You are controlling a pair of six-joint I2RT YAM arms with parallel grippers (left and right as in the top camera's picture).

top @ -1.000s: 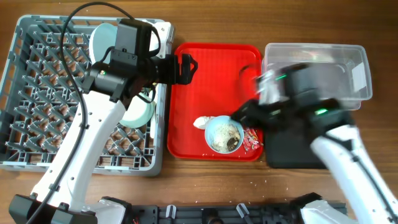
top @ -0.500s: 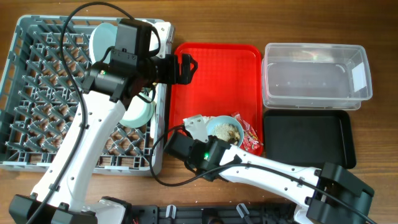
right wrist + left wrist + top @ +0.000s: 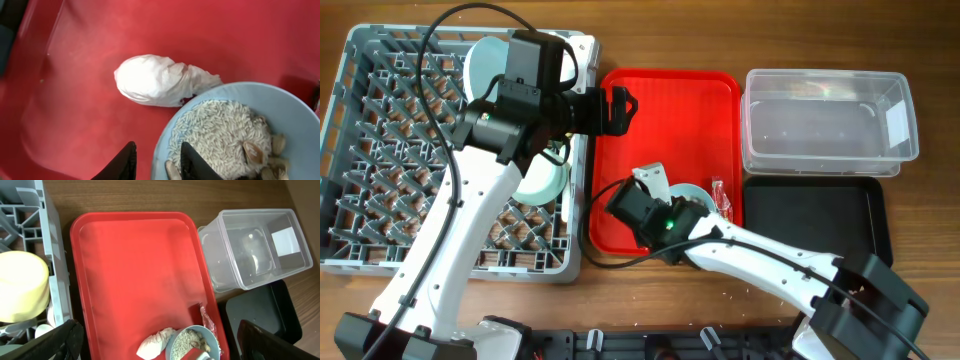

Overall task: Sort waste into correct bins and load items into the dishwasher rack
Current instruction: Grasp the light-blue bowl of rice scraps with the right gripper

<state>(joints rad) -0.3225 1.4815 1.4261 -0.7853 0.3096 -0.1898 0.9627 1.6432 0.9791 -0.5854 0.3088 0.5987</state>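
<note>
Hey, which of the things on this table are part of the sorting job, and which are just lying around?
Job: tissue, blue bowl, food scraps, red wrapper, clear tub, black tray, grey rack, yellow cup.
Lying about: red serving tray, wooden table.

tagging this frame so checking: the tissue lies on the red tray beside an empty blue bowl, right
Not empty: the bowl holds rice-like scraps, as the right wrist view shows. The tissue does lie on the red tray beside the blue bowl.
</note>
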